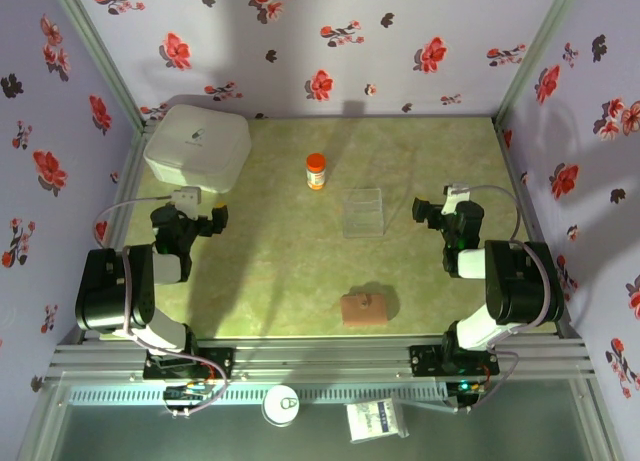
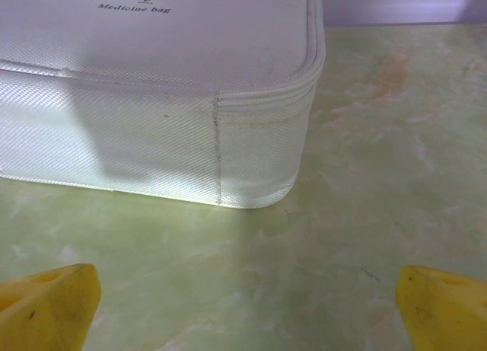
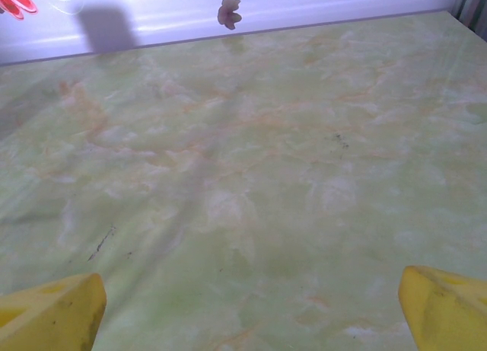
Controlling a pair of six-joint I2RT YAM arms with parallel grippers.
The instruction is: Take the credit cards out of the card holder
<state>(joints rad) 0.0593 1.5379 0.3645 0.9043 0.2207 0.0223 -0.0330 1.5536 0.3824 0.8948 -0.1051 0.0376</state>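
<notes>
The card holder [image 1: 363, 308], a small reddish-brown wallet with a tiny clasp, lies folded shut on the green table near the front edge, right of centre. The credit cards are hidden from view. My left gripper [image 1: 190, 217] hovers at the left, just in front of a white bag, far from the holder. In the left wrist view its jaws stand wide open [image 2: 247, 313], with yellow fingertips [image 2: 49, 305] and nothing between them. My right gripper [image 1: 447, 209] sits at the right, behind and to the right of the holder. It is open too [image 3: 247, 313], over bare table.
A white medicine bag [image 1: 197, 146] [image 2: 152, 100] fills the back left corner. An orange pill bottle [image 1: 316, 171] stands at the back centre. A clear plastic box [image 1: 364, 212] lies between the bottle and the holder. Flowered walls close three sides.
</notes>
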